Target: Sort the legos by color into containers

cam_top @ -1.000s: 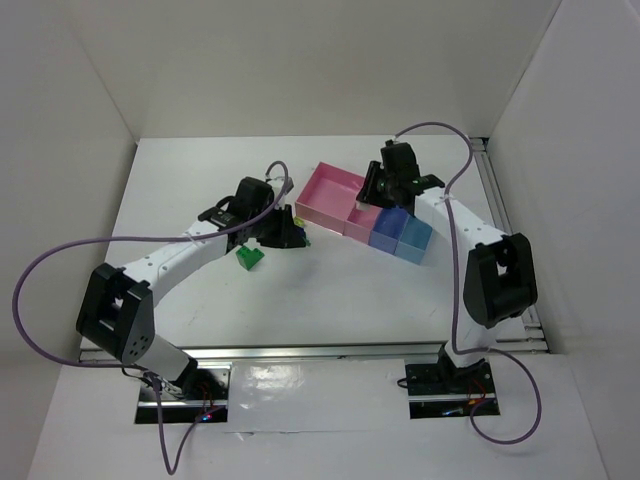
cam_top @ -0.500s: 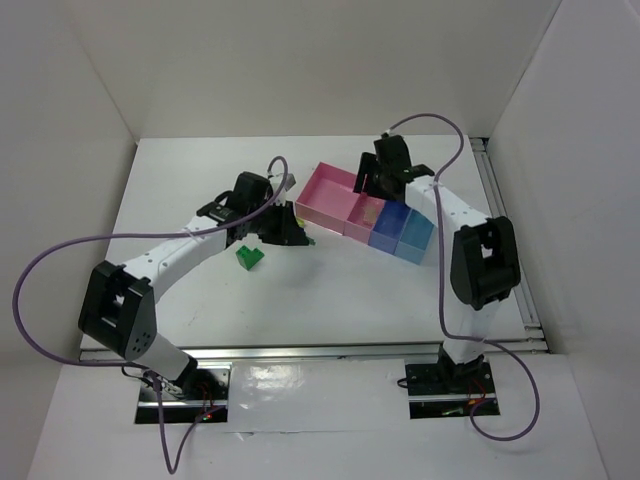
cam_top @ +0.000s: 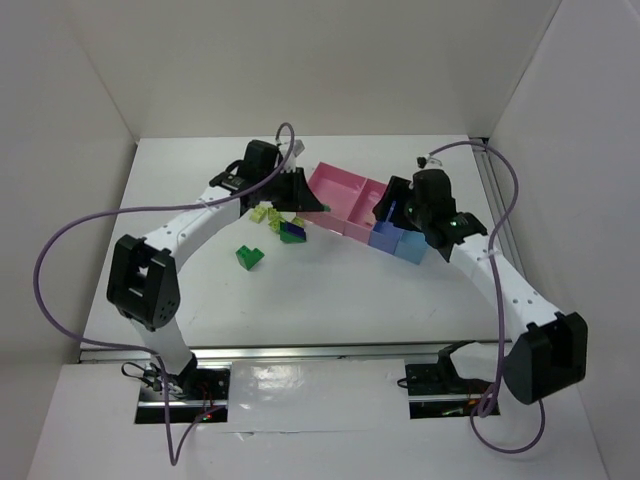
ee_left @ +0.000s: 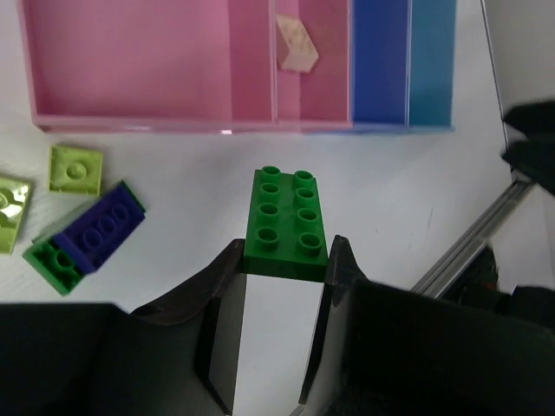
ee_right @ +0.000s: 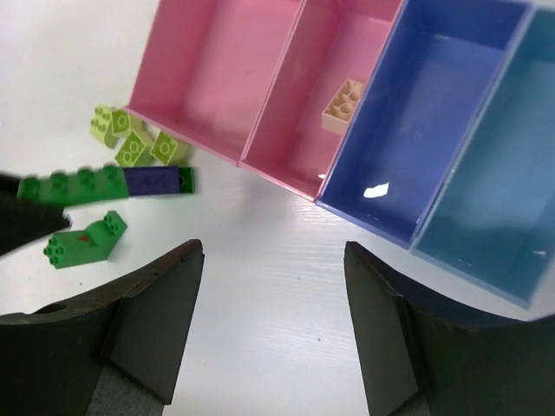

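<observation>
Legos lie mostly on the white table (cam_top: 330, 290), just beside the pink tray (ee_left: 130, 121). One dark green brick (ee_left: 286, 221), with eight studs, is clamped by its near end between the fingers of the left gripper (ee_left: 286, 253). We see it over bare table, just short of the pink wall. To its left a dark blue brick (ee_left: 102, 227) rests stacked on a green one, with yellow-green pieces (ee_left: 75, 167) close by. A bent green brick (cam_top: 250, 257) lies apart from them, nearer to the arms. A pale cream brick (ee_right: 344, 104) lies in the narrow pink compartment. The periwinkle tray (ee_right: 434, 113) and the light-blue tray (ee_right: 494, 173) follow in the same row. The right gripper (ee_right: 273, 321) hangs near the periwinkle tray, with its jaws apart and nothing between them.
</observation>
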### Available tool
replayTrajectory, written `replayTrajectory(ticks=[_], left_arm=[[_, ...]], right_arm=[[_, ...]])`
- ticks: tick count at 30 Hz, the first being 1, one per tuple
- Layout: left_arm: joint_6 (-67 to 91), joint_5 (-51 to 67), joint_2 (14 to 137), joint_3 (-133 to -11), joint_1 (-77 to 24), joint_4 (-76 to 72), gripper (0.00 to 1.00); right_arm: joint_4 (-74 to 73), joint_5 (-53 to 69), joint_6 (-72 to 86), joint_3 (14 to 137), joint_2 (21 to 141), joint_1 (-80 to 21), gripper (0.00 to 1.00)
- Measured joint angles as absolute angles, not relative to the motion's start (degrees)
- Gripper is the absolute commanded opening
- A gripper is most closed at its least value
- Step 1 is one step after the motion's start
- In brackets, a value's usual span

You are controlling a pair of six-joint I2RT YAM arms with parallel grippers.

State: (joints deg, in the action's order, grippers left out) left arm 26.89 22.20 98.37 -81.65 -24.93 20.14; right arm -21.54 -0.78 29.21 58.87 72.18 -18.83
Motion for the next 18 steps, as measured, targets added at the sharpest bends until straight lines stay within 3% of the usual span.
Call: replayTrajectory(ticks=[4, 5, 7, 8, 9, 11, 13, 18], left_arm=[[30.33, 19.22, 104.01, -88.84, -24.88, 19.49, 0.00], [30.76, 18.68, 106.10, -91.24, -24.88, 19.70, 0.06], [31.99, 17.50, 110.76, -96.51, -24.88, 19.22, 0.45], [32.21, 16.99, 113.56, -99.90, -24.88, 19.90, 0.75], [32.21, 16.64, 116.49, -103.46, -24.88, 20.69, 0.80], [32.91, 16.12, 121.86, -111.07, -24.91, 23.42, 0.87], [32.05, 14.94, 124.57, -115.02, -24.91, 25.47, 0.87], [28.51, 8.71, 118.21, -107.22, -24.91, 29.23, 0.81]], right_arm=[[-22.24, -3.03, 29.76, 58.04, 67.11, -18.83, 0.75], [-22.37, -3.42, 29.80, 58.04, 66.30, -18.83, 0.76], [-22.92, -3.97, 30.02, 58.04, 65.23, -18.83, 0.78], [-23.27, -4.14, 30.00, 58.04, 64.93, -18.83, 0.80], [-23.70, -4.19, 30.00, 58.02, 64.79, -18.83, 0.81], [-24.75, -4.21, 29.93, 58.00, 64.73, -18.85, 0.81], [-26.28, -4.16, 29.74, 58.00, 64.73, -18.85, 0.81], [-27.73, -3.73, 29.50, 57.01, 64.55, -19.00, 0.81]])
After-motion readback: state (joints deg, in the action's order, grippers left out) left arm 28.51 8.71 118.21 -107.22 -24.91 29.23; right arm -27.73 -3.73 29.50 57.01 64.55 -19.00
